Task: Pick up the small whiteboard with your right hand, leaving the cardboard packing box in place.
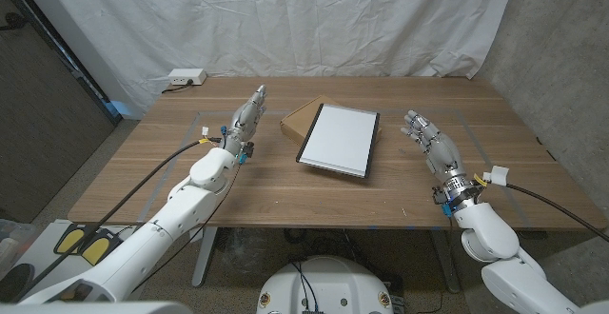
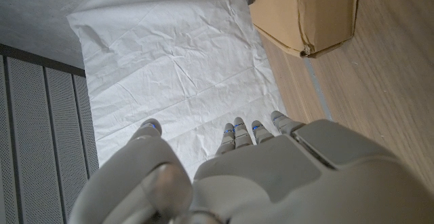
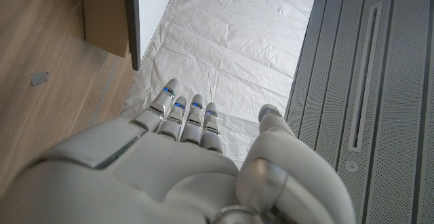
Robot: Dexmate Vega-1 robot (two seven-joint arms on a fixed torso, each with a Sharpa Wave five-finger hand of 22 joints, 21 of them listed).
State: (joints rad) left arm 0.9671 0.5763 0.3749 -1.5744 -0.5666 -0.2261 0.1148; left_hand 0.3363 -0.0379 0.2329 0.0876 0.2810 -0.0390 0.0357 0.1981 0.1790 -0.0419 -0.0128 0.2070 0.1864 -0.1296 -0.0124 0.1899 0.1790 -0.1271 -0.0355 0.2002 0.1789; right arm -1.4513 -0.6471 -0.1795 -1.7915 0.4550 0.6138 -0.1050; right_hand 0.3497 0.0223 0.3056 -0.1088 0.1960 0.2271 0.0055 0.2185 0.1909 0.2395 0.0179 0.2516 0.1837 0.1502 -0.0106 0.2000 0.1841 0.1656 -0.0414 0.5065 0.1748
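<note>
A small whiteboard (image 1: 340,139) with a dark frame lies tilted on top of a flat cardboard packing box (image 1: 298,117) at the table's middle. Its edge (image 3: 131,17) and the box (image 3: 105,13) show in the right wrist view, the box (image 2: 312,10) also in the left wrist view. My right hand (image 1: 433,143) is to the right of the whiteboard, apart from it, fingers apart and holding nothing. My left hand (image 1: 245,119) stands left of the box, fingers stretched out, holding nothing.
A white power strip (image 1: 186,78) lies at the table's far left corner. A white sheet (image 1: 285,19) hangs behind the wooden table (image 1: 285,190). Tape lines (image 1: 205,124) mark the tabletop.
</note>
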